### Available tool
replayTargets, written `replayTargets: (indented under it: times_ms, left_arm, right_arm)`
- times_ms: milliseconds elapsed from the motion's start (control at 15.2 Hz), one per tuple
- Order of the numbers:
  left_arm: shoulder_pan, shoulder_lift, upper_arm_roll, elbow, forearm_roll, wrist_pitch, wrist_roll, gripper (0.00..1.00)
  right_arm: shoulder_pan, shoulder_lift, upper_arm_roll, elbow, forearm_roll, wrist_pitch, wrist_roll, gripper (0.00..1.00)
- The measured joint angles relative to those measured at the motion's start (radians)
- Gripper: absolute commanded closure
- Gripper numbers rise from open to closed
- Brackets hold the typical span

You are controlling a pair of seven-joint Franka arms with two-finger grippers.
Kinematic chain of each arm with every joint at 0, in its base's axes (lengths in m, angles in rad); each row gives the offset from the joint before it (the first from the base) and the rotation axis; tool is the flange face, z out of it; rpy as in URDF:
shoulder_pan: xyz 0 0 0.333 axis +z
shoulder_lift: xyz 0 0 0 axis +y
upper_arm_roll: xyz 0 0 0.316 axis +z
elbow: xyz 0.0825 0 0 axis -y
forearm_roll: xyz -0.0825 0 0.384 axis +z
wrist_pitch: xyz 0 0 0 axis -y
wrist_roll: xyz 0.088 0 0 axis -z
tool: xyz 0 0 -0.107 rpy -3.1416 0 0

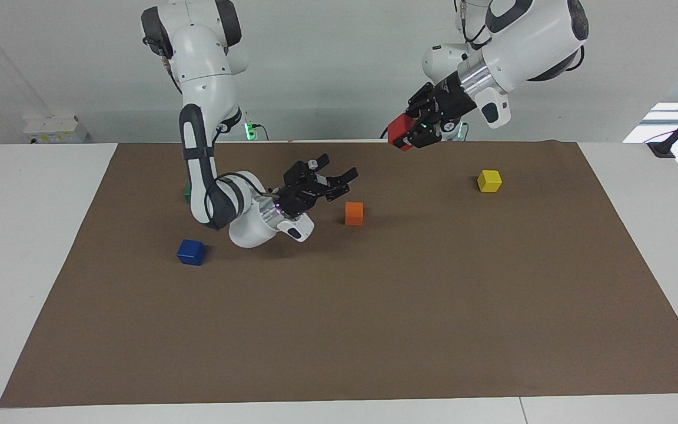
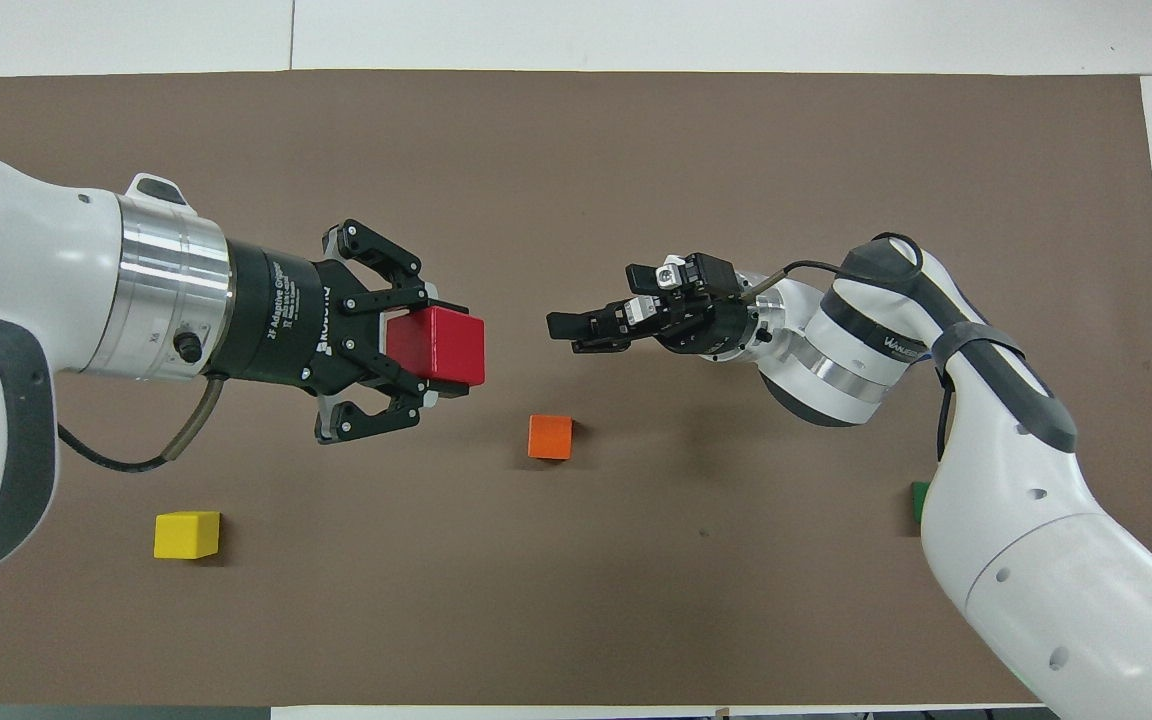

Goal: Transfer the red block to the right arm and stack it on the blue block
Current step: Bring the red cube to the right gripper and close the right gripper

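**Five cubes, two arms**

One each: red block, blue block, orange cube, yellow cube, green cube; left gripper clamps the plain bright-red block aloft over the mat; right gripper gapes beside the orange cube.

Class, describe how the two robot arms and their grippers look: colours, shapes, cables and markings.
Both arms are glossy white, rounded, with dark grey joint bands and silver wrist rings. The left gripper is black, with linked fingers and white lettering; a cable loops under its wrist. The right gripper is black too, with a thin cable to the wrist.
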Motion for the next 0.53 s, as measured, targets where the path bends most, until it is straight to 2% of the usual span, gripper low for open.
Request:
replayTargets:
  times_ms: [395,527]
  left_arm:
    - [-0.14,0.003,-0.001,-0.083,-0.001,0.339,-0.146,1.0]
    - [-0.163,0.002,-0.002,-0.108,-0.002,0.39,-0.159,1.0]
  right_arm:
    - [0.0,0.0,0.0,0.004,0.0,0.009,0.0,0.0]
    - [0.0,0.0,0.0,0.005,0.0,0.013,0.0,0.0]
